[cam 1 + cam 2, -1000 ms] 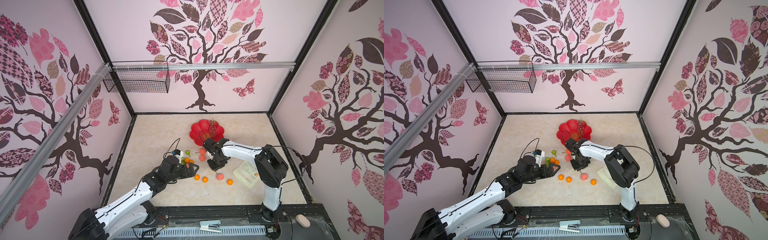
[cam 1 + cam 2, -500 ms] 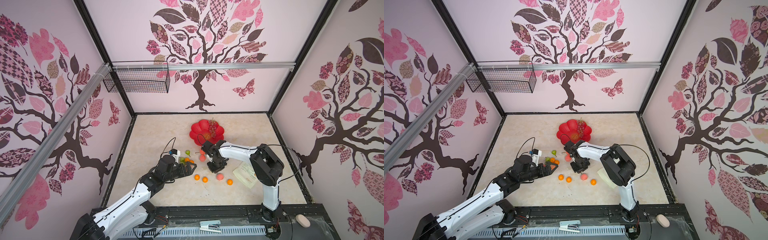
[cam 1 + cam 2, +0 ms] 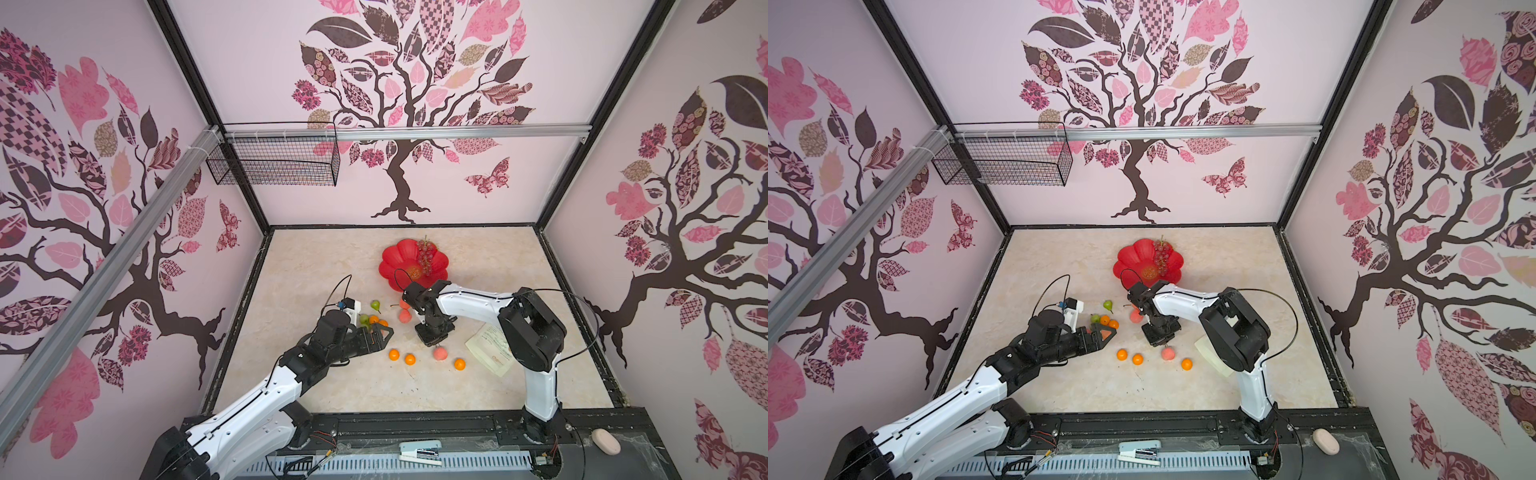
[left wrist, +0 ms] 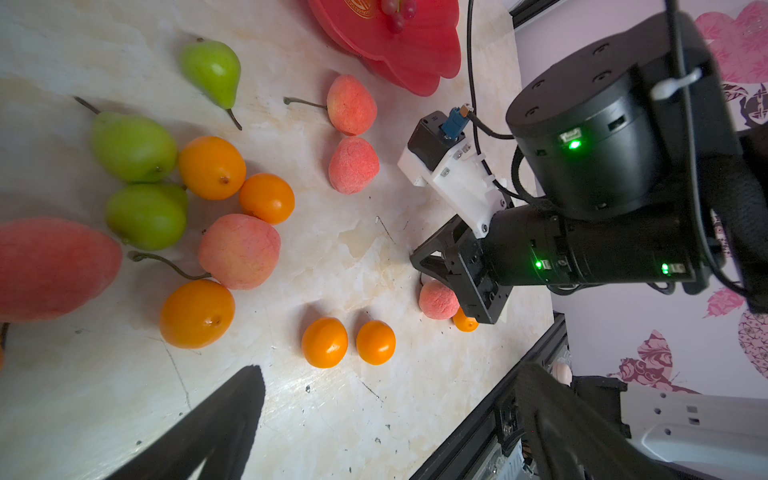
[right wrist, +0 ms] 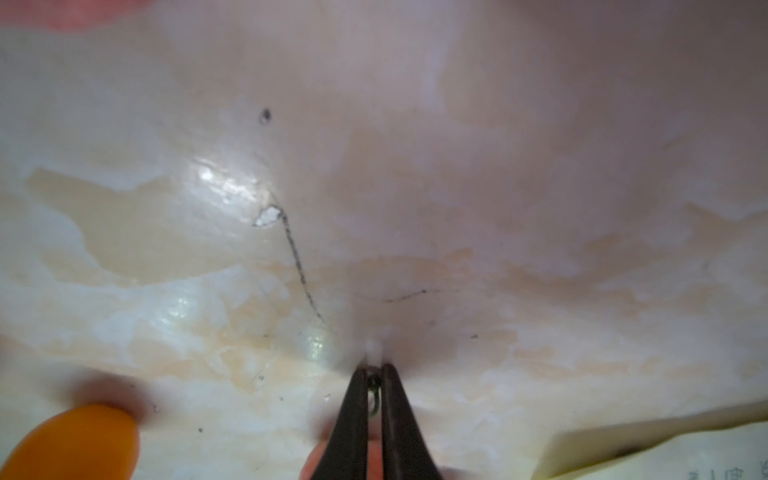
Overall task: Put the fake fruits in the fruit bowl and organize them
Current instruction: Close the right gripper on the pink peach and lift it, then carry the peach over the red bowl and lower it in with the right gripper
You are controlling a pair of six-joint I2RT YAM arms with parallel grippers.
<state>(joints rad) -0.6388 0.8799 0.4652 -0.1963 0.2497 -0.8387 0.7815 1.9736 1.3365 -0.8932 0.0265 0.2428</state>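
Observation:
The red scalloped fruit bowl point(image 3: 399, 259) point(image 3: 1133, 259) holds the dark-red grape bunch point(image 3: 426, 255) at the back middle. My right gripper point(image 3: 432, 337) point(image 5: 375, 370) points down at the table, shut on the thin stem point(image 5: 376, 395) of a pink peach point(image 3: 440, 353) point(image 4: 438, 299) resting below it. Oranges point(image 3: 394, 354) point(image 3: 410, 359) point(image 3: 459, 364) lie around it. Two more peaches point(image 3: 405, 316), a pear point(image 3: 375, 306) and a cluster of green fruits and oranges point(image 3: 370, 320) sit further left. My left gripper point(image 3: 380, 334) point(image 4: 386, 415) hovers by that cluster, open and empty.
A cream printed pouch point(image 3: 490, 347) point(image 5: 665, 453) lies right of the held peach, beside the right arm. A black wire basket point(image 3: 274, 162) hangs on the back-left rail. The black frame edge runs along the table front, with a stapler point(image 3: 419, 451) beyond it.
My right gripper's jaws have closed onto the peach stem and dropped a little toward the front. The left arm has barely shifted.

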